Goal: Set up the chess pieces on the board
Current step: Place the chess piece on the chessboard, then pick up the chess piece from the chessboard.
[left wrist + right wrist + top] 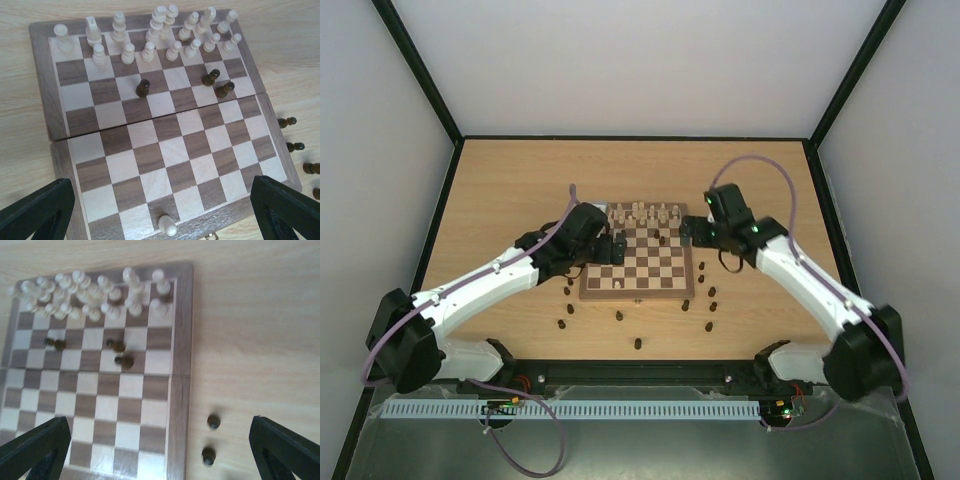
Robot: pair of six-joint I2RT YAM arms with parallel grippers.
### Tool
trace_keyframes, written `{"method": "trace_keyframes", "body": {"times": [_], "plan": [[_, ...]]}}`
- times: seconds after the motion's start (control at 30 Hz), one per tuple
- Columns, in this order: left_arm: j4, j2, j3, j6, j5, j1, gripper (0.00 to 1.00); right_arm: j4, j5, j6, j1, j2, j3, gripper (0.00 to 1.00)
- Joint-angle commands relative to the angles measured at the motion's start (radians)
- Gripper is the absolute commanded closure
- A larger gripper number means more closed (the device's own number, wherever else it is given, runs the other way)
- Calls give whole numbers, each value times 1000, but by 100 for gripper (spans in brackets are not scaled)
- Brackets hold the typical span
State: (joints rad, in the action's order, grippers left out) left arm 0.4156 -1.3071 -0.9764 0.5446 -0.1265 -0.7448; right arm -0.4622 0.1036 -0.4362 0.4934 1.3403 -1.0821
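Note:
The board (636, 296) lies mid-table, and its border also shows in the wrist views (42, 90) (182, 330). Cream chess pieces (645, 212) nearly fill its two far rows (150, 35) (90, 295). Three dark pieces (143, 87) (210, 77) (224, 89) stand just in front of them. One cream pawn (168, 225) sits at the near edge. My left gripper (616, 247) (161, 186) hangs open over the board's left side, holding nothing. At the board's right edge my right gripper (691, 231) (159, 418) is open and empty too.
Several dark pieces stand loose on the table: left of the board (567, 290) (562, 323), in front of it (619, 316) (637, 344), and to its right (713, 292) (709, 324). Two of them (213, 421) (208, 456) show near my right finger (285, 450).

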Motion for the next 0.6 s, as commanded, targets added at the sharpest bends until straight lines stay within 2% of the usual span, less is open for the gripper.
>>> {"method": "trace_keyframes", "body": {"times": [0.0, 0.2, 0.3, 0.4, 0.57], "plan": [[55, -12, -26, 28, -33, -26, 1, 175, -107, -81, 37, -190, 240, 1], [32, 9, 13, 52, -45, -62, 1, 376, -162, -176, 182, -318, 504, 1], [78, -38, -19, 73, -39, -65, 1, 440, -161, -193, 221, -362, 590, 1], [69, -47, -4, 93, 8, -66, 1, 432, -133, -178, 223, -368, 597, 1], [78, -37, 18, 87, -13, -76, 0, 406, -105, -143, 222, -383, 541, 1]]}}
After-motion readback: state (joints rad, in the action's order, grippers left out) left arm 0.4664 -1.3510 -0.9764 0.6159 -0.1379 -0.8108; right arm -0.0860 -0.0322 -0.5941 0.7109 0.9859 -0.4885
